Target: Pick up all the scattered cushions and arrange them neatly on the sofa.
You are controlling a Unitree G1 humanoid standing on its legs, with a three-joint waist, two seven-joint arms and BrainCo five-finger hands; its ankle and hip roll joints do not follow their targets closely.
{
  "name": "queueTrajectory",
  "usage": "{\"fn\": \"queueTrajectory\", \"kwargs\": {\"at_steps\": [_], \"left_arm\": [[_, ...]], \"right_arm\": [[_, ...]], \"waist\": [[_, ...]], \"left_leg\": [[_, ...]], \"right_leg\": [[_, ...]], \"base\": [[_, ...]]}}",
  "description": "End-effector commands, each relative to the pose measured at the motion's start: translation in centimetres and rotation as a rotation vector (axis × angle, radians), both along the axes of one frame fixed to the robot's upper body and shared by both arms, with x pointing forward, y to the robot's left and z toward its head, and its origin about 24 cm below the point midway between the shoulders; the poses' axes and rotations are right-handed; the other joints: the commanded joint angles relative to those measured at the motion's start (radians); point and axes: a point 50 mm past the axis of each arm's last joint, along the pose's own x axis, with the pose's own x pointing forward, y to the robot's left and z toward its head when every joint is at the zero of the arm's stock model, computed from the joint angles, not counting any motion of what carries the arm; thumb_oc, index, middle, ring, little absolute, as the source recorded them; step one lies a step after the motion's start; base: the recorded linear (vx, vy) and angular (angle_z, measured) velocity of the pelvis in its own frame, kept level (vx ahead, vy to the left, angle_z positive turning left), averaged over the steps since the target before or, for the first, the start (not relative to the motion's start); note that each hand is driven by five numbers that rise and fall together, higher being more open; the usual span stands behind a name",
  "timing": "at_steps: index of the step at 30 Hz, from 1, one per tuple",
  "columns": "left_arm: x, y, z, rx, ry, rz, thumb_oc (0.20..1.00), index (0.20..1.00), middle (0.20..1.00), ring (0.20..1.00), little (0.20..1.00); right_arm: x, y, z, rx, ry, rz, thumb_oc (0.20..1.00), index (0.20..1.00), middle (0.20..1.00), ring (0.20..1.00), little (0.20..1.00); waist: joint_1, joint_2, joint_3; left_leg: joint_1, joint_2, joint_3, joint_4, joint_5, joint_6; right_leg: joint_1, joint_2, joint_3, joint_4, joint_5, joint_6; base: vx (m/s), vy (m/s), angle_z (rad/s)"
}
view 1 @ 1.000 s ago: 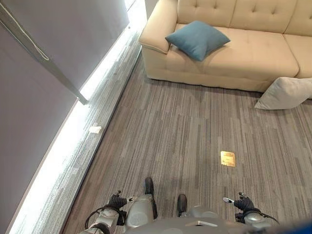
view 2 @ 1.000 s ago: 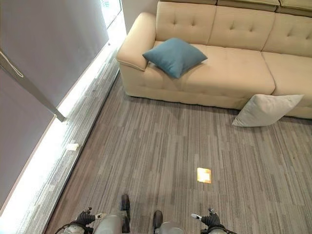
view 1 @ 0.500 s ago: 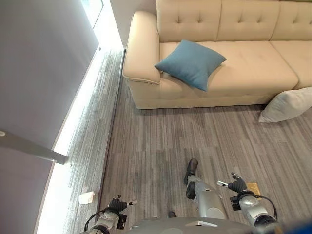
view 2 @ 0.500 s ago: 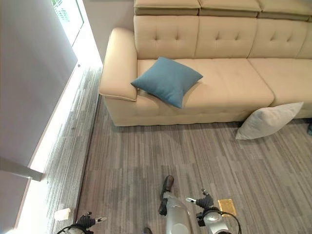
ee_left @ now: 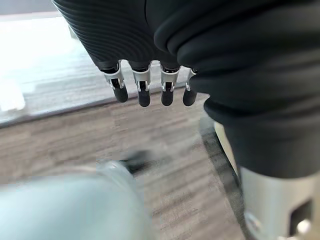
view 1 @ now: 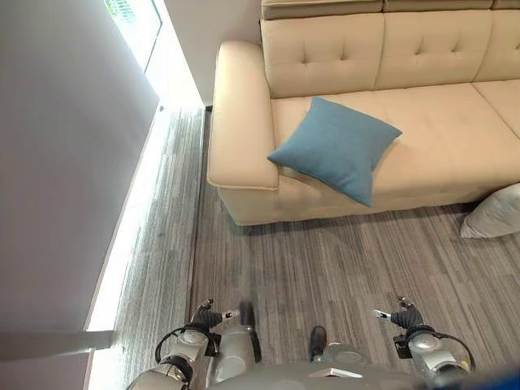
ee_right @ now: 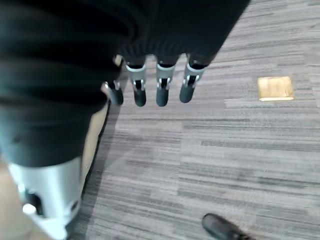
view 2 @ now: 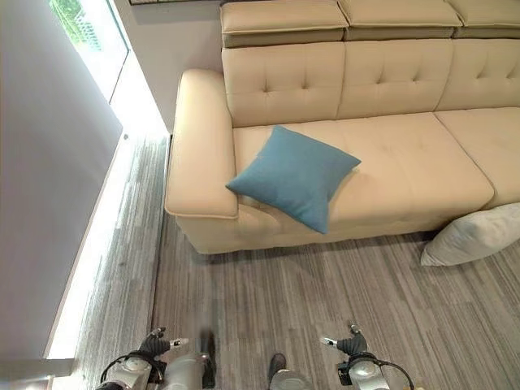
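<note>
Blue cushion [view 2: 294, 176] is seen lying on the beige sofa [view 2: 406, 154] beside its armrest; a grey cushion [view 2: 475, 236] leans on the floor against the sofa front. Both are framed nearer than before as the camera has moved. Left hand [ee_left: 150, 85] and right hand [ee_right: 157, 82] are hung low, fingers straight, empty. No writing is legible.

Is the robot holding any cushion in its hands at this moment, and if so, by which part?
No. The left hand and the right hand hang with relaxed fingers over the floor. The blue cushion lies on the sofa; the grey cushion lies untouched.
</note>
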Motion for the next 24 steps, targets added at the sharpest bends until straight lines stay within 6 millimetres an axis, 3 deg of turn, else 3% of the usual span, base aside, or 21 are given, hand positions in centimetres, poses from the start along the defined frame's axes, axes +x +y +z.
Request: {"fn": "queueTrajectory", "kwargs": {"at_steps": [1, 5, 7, 11, 14, 15, 18, 20, 23, 24], "left_arm": [[-2.7, -0.2, -0.9, 0.001, 0.078, -0.021, 1.0, 1.0, 1.0, 1.0, 1.0], [-2.9, 0.9, -0.7, 0.029, 0.084, -0.008, 1.0, 1.0, 1.0, 1.0, 1.0], [-2.7, 1.4, -0.5, 0.045, 0.078, -0.011, 1.0, 1.0, 1.0, 1.0, 1.0], [-2.4, 1.7, -0.4, 0.056, 0.073, -0.009, 1.0, 1.0, 1.0, 1.0, 1.0], [-2.4, 1.9, -0.4, 0.061, 0.072, 0.004, 1.0, 1.0, 1.0, 1.0, 1.0], [-2.8, 2.0, -0.5, 0.061, 0.082, 0.011, 1.0, 1.0, 1.0, 1.0, 1.0], [-3.0, 1.5, -0.6, 0.048, 0.084, 0.002, 1.0, 1.0, 1.0, 1.0, 1.0], [-2.3, 1.0, -0.5, 0.025, 0.056, 0.007, 1.0, 1.0, 1.0, 1.0, 1.0], [-1.2, 0.2, -0.3, -0.005, 0.024, 0.005, 1.0, 1.0, 1.0, 1.0, 1.0], [-1.3, 0.0, -0.4, -0.009, 0.029, -0.001, 1.0, 1.0, 1.0, 1.0, 1.0]], "right_arm": [[1.0, 0.2, 0.5, -0.004, -0.049, 0.011, 1.0, 1.0, 1.0, 1.0, 1.0], [1.9, 0.9, 0.6, 0.005, -0.056, 0.039, 1.0, 1.0, 1.0, 1.0, 1.0], [2.4, 0.8, 0.9, 0.0, -0.074, 0.04, 1.0, 1.0, 1.0, 1.0, 1.0], [2.9, 0.7, 1.1, -0.005, -0.081, 0.039, 1.0, 1.0, 1.0, 1.0, 1.0], [3.3, 0.8, 1.3, -0.016, -0.09, 0.063, 1.0, 1.0, 1.0, 1.0, 1.0], [3.1, 0.8, 1.2, -0.013, -0.083, 0.068, 1.0, 1.0, 1.0, 1.0, 1.0], [3.1, 0.6, 1.3, -0.019, -0.092, 0.068, 1.0, 1.0, 1.0, 1.0, 1.0], [3.3, 0.2, 1.6, -0.019, -0.111, 0.055, 1.0, 1.0, 1.0, 1.0, 1.0], [2.9, -0.3, 1.6, -0.019, -0.109, 0.021, 1.0, 1.0, 1.0, 1.0, 1.0], [2.7, -0.4, 1.5, -0.017, -0.106, 0.013, 1.0, 1.0, 1.0, 1.0, 1.0]], "waist": [[0.034, -0.026, -0.026], [0.044, -0.008, -0.03], [0.036, 0.002, -0.034], [0.03, 0.004, -0.027], [0.036, 0.005, -0.016], [0.033, -0.007, -0.025], [0.028, -0.006, -0.037], [0.021, -0.008, -0.033], [0.026, -0.022, -0.002], [0.025, -0.026, 0.001]], "left_leg": [[0.111, -0.078, -0.014, 0.103, -0.09, 0.082], [0.176, -0.083, 0.026, 0.06, -0.122, 0.124], [0.221, -0.075, 0.042, 0.037, -0.143, 0.129], [0.247, -0.065, 0.047, 0.044, -0.164, 0.124], [0.289, -0.052, 0.064, 0.059, -0.208, 0.113], [0.299, -0.053, 0.078, 0.062, -0.206, 0.104], [0.297, -0.025, 0.067, 0.093, -0.201, 0.076], [0.238, 0.022, 0.06, 0.23, -0.142, 0.027], [0.137, 0.071, 0.074, 0.423, -0.083, 0.009], [0.124, 0.08, 0.096, 0.411, -0.085, 0.014]], "right_leg": [[-0.132, 0.032, 0.058, 0.148, -0.016, 0.055], [-0.246, -0.034, 0.029, 0.387, 0.009, 0.122], [-0.275, -0.093, -0.017, 0.324, 0.037, 0.116], [-0.313, -0.135, -0.038, 0.247, 0.09, 0.125], [-0.32, -0.17, -0.109, 0.229, 0.108, 0.147], [-0.295, -0.168, -0.127, 0.201, 0.116, 0.136], [-0.271, -0.136, -0.107, 0.185, 0.101, 0.118], [-0.23, -0.094, -0.105, 0.149, 0.078, 0.085], [-0.176, -0.061, -0.114, 0.126, 0.031, 0.032], [-0.166, -0.055, -0.123, 0.116, 0.025, 0.03]], "base": [[0.21, 0.158, -1.0], [0.17, 0.097, -0.8], [0.22, -0.091, -0.13], [0.15, -0.151, -0.02], [0.2, -0.231, -0.38], [0.13, -0.304, -0.41], [0.17, -0.321, -0.1], [0.11, -0.385, -0.02], [0.05, -0.27, 0.19], [0.09, -0.186, 0.03]]}}
